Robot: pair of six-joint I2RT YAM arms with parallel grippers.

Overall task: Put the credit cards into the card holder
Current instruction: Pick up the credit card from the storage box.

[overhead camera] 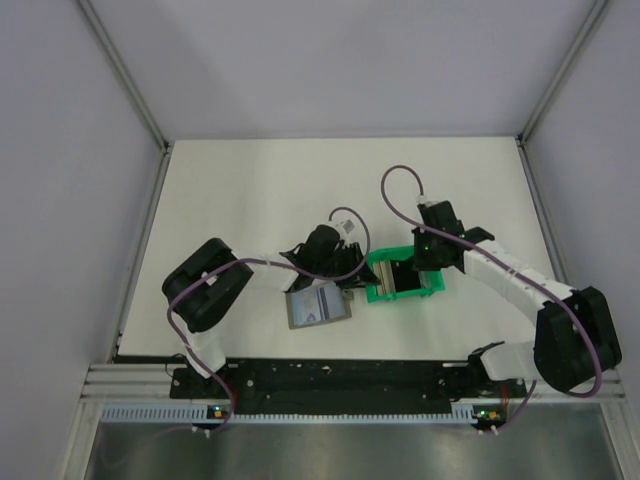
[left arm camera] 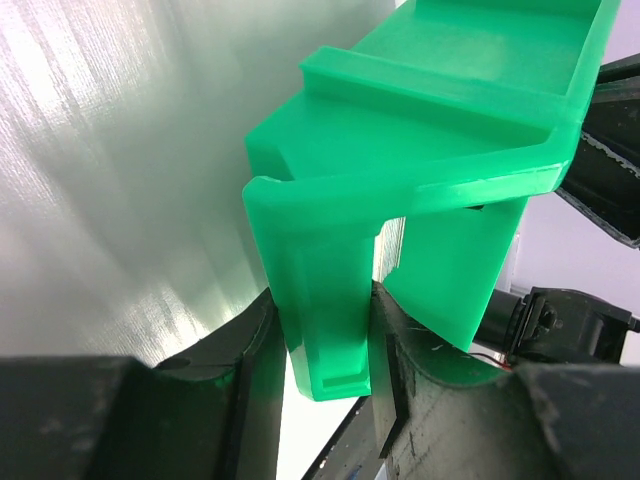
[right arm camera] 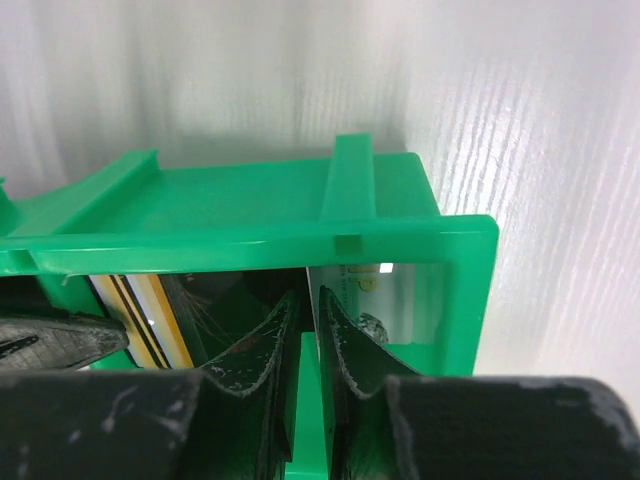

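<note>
Closest in, card holder (overhead camera: 320, 306) flat on the table, long side running left-right, just near-left of the green frame (overhead camera: 405, 294) clamped by 1 leg in the left gripper (left arm camera: 328, 350), credit cards (right arm camera: 150, 318) standing inside, right gripper (right arm camera: 305, 340) nearly closed among them, no telling whether on a card.

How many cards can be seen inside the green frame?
At least 3: striped card edges at the frame's left in the right wrist view, a black card in the middle, a pale card at its right. More may be hidden.

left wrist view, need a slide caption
Left gripper clamped on a leg of the green frame, white table behind.
</note>
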